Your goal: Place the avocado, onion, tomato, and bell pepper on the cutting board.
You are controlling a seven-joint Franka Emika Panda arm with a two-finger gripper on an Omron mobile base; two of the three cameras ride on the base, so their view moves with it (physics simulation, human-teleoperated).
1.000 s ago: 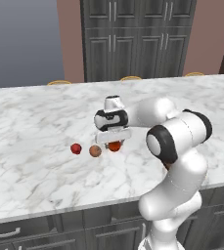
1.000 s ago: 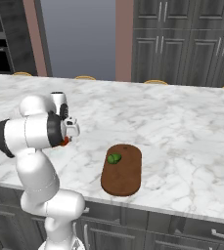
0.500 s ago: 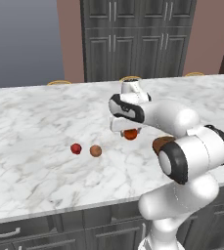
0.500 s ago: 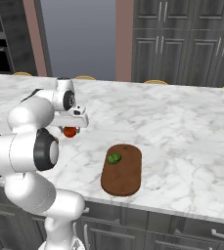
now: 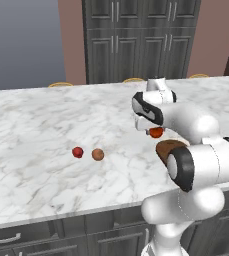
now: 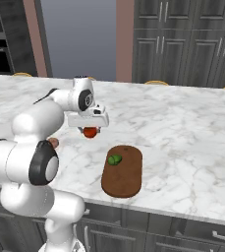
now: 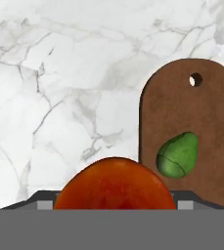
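My gripper (image 5: 156, 133) (image 6: 89, 132) is shut on an orange-red ball (image 7: 114, 183), tomato or bell pepper, I cannot tell which. It hangs above the marble counter just left of the cutting board (image 6: 123, 173) (image 7: 191, 122) (image 5: 169, 148). The green avocado (image 6: 115, 159) (image 7: 178, 155) lies on the board's far-left part. The tan onion (image 5: 98, 154) and a crimson ball (image 5: 77, 152) rest side by side on the counter, left of the arm. In the right base view the onion (image 6: 53, 142) peeks out from behind the arm.
The marble counter (image 5: 36, 130) runs wide left and right, with its front edge (image 5: 61, 215) near the base. Dark cabinets (image 5: 136, 40) stand behind it, and yellow stool tops (image 5: 60, 84) show along the far edge.
The arm has swung right, carrying the orange-red ball away from the onion and crimson ball toward the cutting board. The other produce has stayed put.
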